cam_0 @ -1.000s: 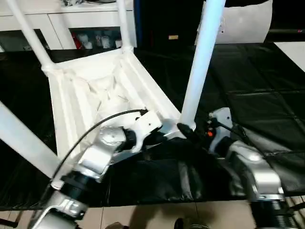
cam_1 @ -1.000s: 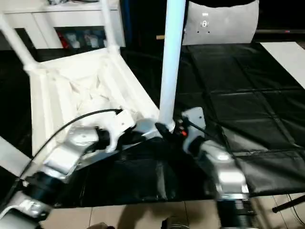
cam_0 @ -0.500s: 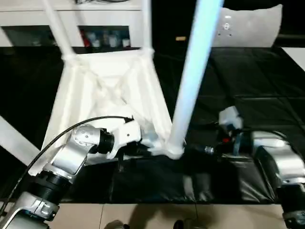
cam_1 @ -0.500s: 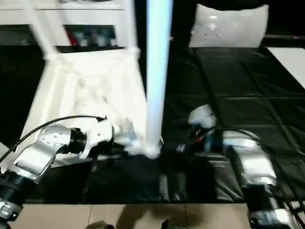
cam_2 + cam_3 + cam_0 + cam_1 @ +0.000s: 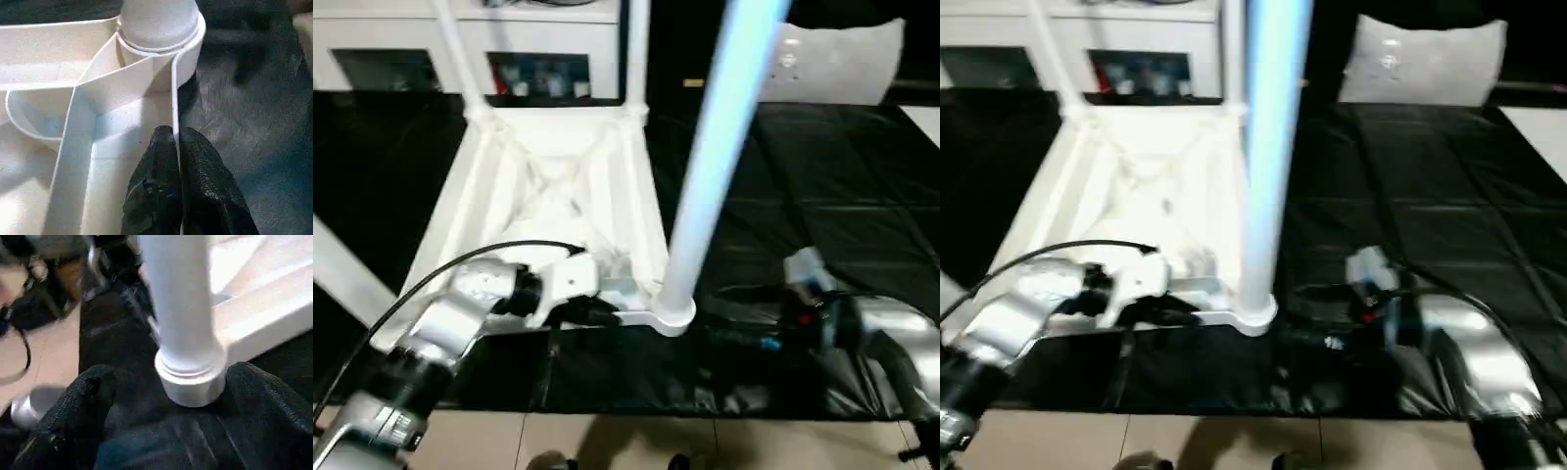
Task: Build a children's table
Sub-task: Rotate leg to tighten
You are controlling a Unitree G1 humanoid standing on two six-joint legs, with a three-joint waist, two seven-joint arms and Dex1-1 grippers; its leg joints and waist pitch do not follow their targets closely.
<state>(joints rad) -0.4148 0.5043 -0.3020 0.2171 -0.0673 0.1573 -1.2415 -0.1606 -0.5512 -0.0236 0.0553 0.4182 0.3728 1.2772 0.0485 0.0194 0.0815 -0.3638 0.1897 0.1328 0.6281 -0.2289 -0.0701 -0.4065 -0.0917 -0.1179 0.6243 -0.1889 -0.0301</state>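
The children's table point(image 5: 558, 186) lies upside down on a black mat, its ribbed underside facing up. Three legs point(image 5: 455, 49) point(image 5: 636, 49) point(image 5: 342, 274) stand in its other corners, and the near right leg point(image 5: 715, 166) rises from its round socket point(image 5: 671, 315). My left gripper point(image 5: 602, 313) is shut on the thin rim point(image 5: 173, 122) of the top beside that socket, one finger point(image 5: 156, 196) on each side of the wall. Low by the mat, my right gripper point(image 5: 724, 315) is open. Its fingers point(image 5: 73, 421) stand either side of the socket point(image 5: 190, 382), apart from it.
The black mat point(image 5: 832, 196) stretches to the right and back. A white shelf unit point(image 5: 558, 39) runs along the back, and a white panel point(image 5: 842, 64) leans at the back right. Tan floor point(image 5: 607, 441) shows at the near edge. A black cable point(image 5: 460, 269) arcs over my left forearm.
The whole picture has shifted and levelled. My right gripper, up against the foot of the near right leg a second ago, now sits a little back from it. The left gripper keeps its hold.
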